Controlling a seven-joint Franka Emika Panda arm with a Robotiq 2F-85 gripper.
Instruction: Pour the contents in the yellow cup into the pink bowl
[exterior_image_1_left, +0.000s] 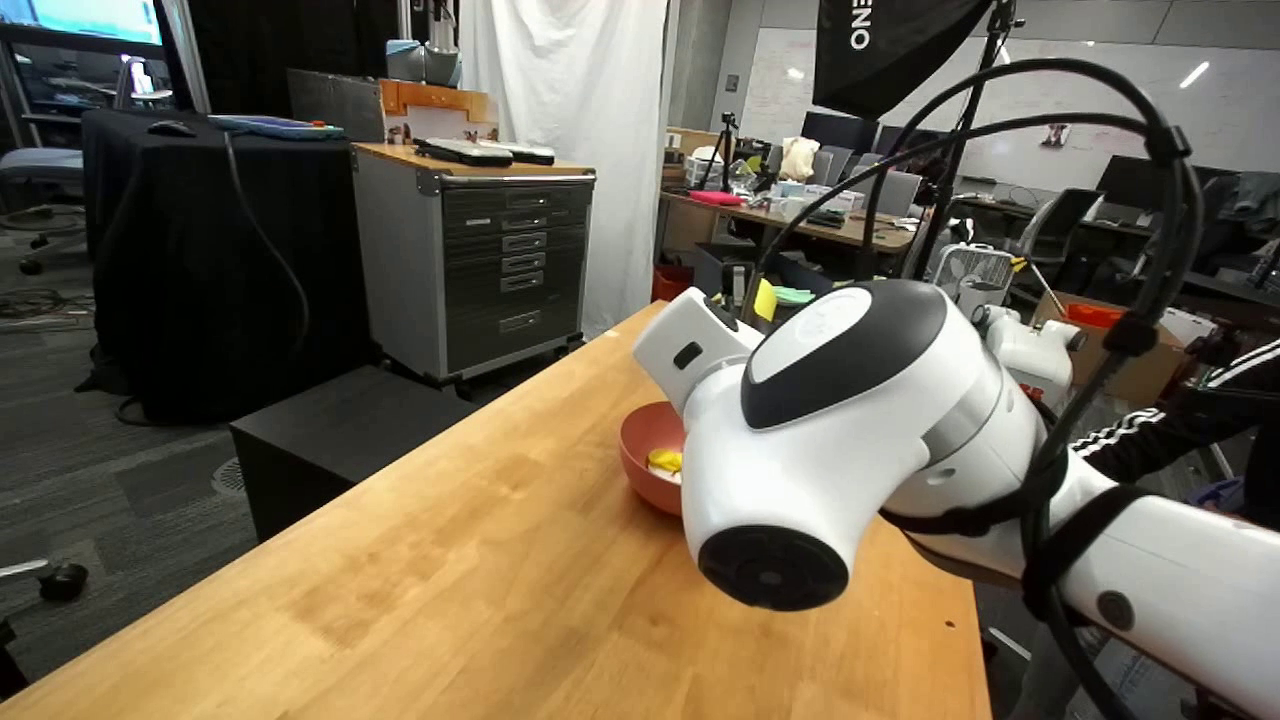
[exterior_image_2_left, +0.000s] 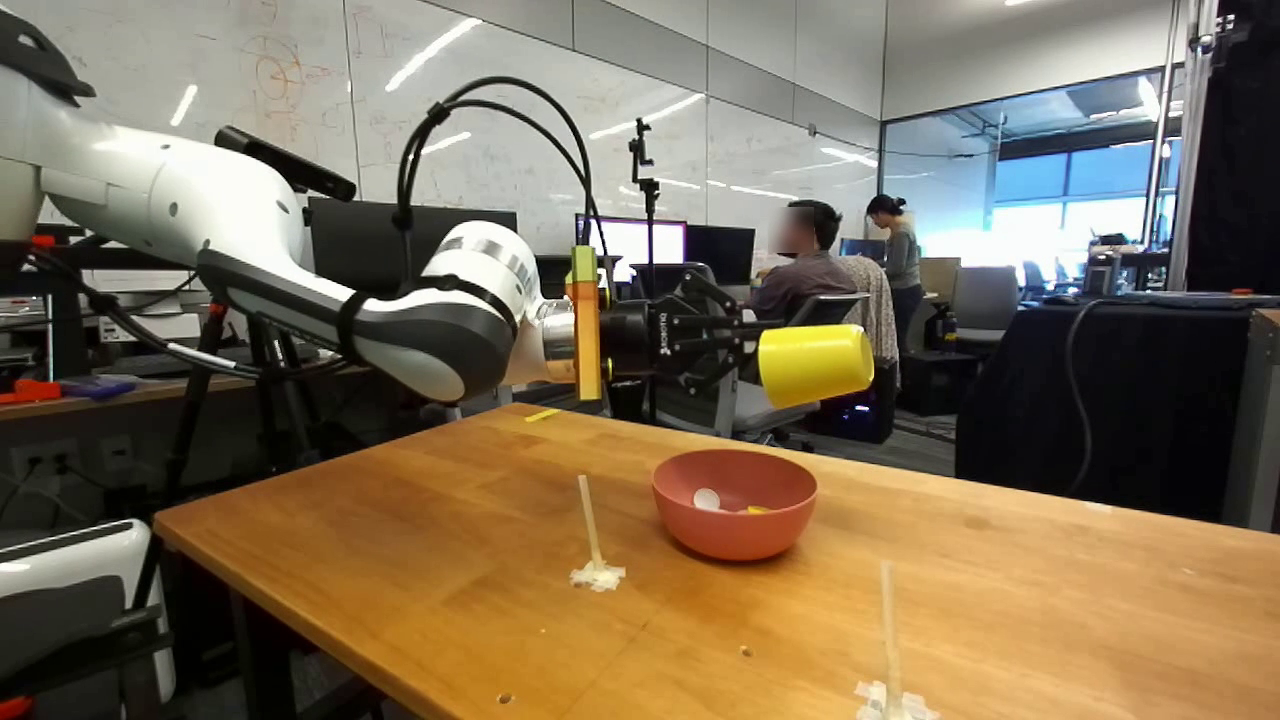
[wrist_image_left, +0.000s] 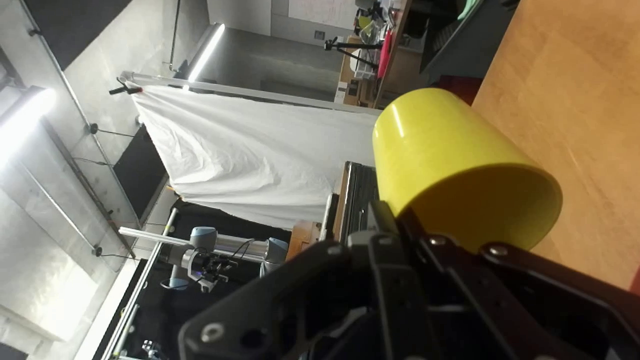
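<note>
My gripper (exterior_image_2_left: 757, 338) is shut on the rim of the yellow cup (exterior_image_2_left: 815, 365), with the cup wall pinched between the fingertips. The cup lies tipped on its side, held in the air above the pink bowl (exterior_image_2_left: 735, 535). In the wrist view, the mouth of the cup (wrist_image_left: 440, 145) faces back toward the gripper (wrist_image_left: 399, 216), and nothing shows in the visible part of its inside. The bowl stands upright on the table; a white piece (exterior_image_2_left: 706, 499) and some yellow contents (exterior_image_1_left: 665, 460) lie in it. The arm hides cup and gripper in an exterior view.
A wooden table (exterior_image_2_left: 450, 510) carries the bowl. Two thin pale sticks, a farther stick (exterior_image_2_left: 591, 525) and a nearer stick (exterior_image_2_left: 889, 630), stand upright, taped to the tabletop. Below the table edge sits a black box (exterior_image_1_left: 350, 425), with a drawer cabinet (exterior_image_1_left: 515, 270) beyond it.
</note>
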